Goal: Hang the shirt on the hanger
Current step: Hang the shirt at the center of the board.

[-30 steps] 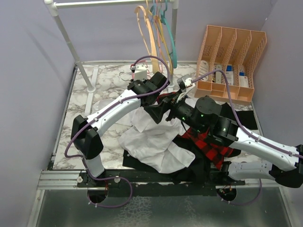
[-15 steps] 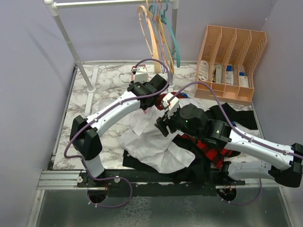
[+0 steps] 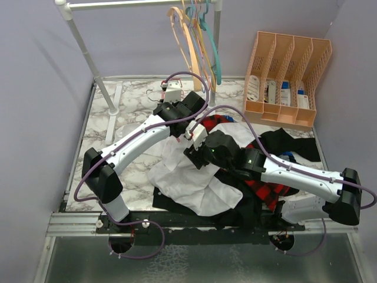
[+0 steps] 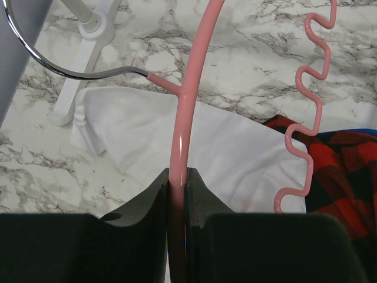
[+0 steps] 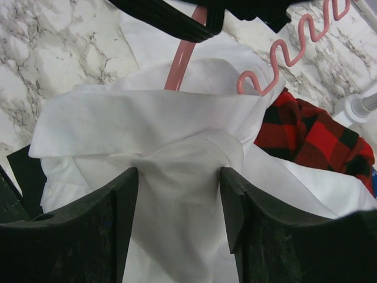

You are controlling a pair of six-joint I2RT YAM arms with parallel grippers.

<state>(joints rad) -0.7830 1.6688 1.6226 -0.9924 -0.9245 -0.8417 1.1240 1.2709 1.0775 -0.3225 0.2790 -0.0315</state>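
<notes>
My left gripper (image 4: 177, 174) is shut on the straight bar of the pink hanger (image 4: 203, 59), whose metal hook (image 4: 59, 68) curves off to the left and whose wavy arm (image 4: 306, 106) runs down the right. The white shirt (image 5: 177, 118) lies bunched on the table under the hanger (image 5: 179, 65). My right gripper (image 5: 178, 177) is open and down over the shirt, a raised fold of white fabric between its two fingers. In the top view the left gripper (image 3: 179, 121) and the right gripper (image 3: 191, 150) meet over the shirt (image 3: 188, 177).
A red-and-black plaid shirt (image 5: 312, 130) lies right beside the white one, with a black garment (image 3: 283, 144) further right. A clothes rail with orange and teal hangers (image 3: 197, 35) stands at the back. A peach organiser (image 3: 288, 76) sits at the back right. The rail's white foot (image 4: 94, 23) is near the hook.
My right arm has turned and come down onto the white shirt, its jaws narrowing around a fold. The left gripper keeps hold of the hanger, shifted slightly left.
</notes>
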